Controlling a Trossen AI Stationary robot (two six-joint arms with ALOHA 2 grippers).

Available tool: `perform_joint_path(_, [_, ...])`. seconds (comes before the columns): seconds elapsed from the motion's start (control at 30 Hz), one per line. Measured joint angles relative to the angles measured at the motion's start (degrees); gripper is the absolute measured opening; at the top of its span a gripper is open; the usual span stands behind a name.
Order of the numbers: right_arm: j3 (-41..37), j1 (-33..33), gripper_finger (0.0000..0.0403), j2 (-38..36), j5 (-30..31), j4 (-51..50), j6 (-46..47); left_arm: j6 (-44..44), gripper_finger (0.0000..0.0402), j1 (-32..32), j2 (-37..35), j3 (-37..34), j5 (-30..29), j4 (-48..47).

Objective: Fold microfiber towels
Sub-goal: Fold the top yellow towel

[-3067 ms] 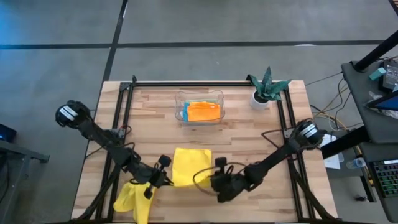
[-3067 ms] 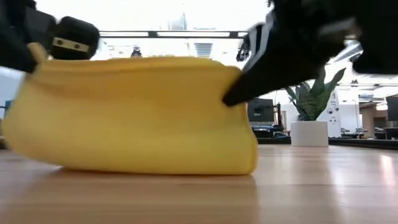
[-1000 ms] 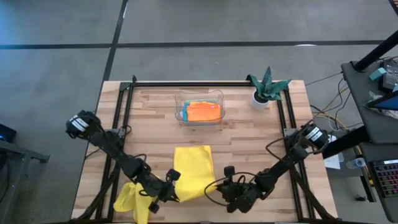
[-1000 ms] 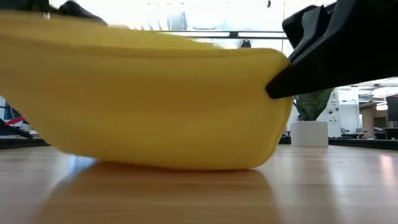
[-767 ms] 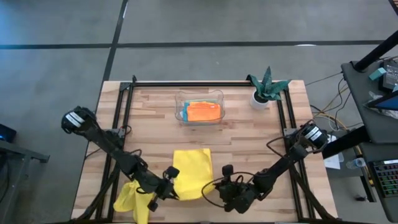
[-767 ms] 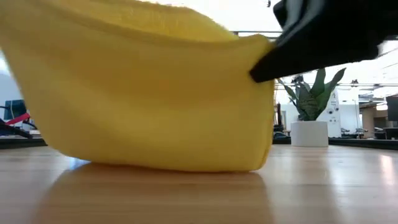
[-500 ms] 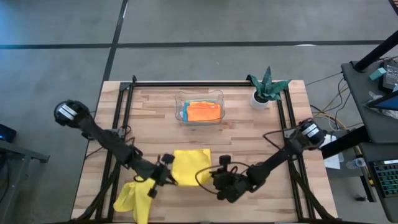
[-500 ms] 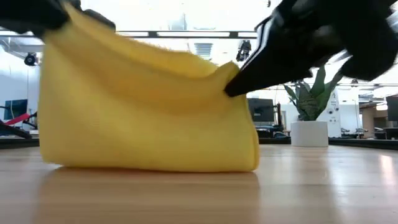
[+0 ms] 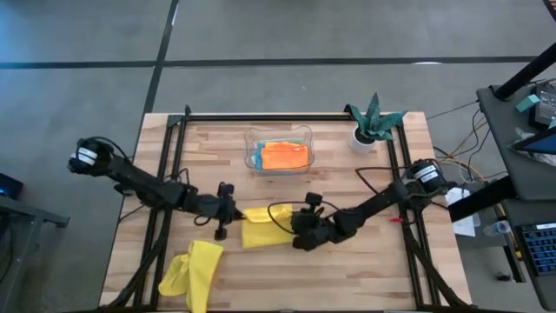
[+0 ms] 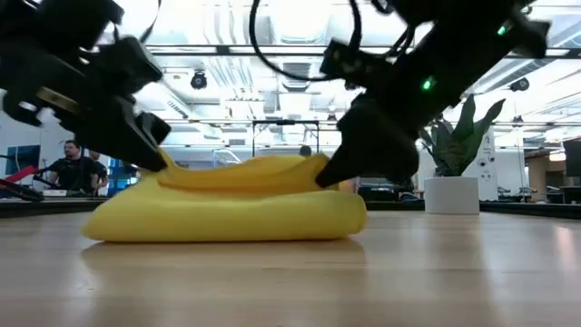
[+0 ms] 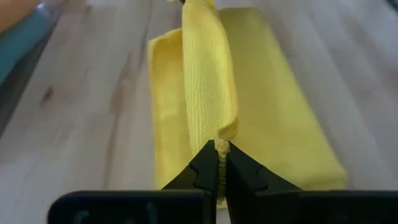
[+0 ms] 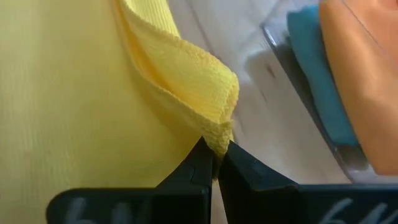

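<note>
Just in front of the clear tray [image 9: 279,139], the left hand [image 9: 228,209] and right hand [image 9: 300,228] each pinch a corner of the yellow towel [image 9: 261,229] lying folded on the bench [image 9: 208,165]. Best to lower both corners level onto the far edge before letting go. No readable writing

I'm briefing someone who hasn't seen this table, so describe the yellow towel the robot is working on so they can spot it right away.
On the wooden table, look at the middle of the near half, in front of the clear tray. The folded yellow towel lies flat there, pinched at opposite ends by the left claw and right claw. The other yellow towel lies crumpled and untouched at the near left corner.
</note>
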Motion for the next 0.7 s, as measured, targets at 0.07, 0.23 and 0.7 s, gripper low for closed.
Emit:
perform_joint_path(0.07, [-0.27,-1.08,0.0008,0.61,-0.30,0.16,1.13,0.28,0.0000,1.50,0.68,-0.04,0.46,0.04])
perform_joint_path(0.23, [-0.70,-3.26,0.0008,3.50,-2.66,0.94,2.43,1.53,0.0000,4.52,3.35,0.02,2.56,1.70])
perform_joint_path(0.7, [-0.88,-3.78,0.0009,5.57,-2.46,1.51,5.27,-2.57,0.0020,6.27,11.73,0.09,3.48,3.32])
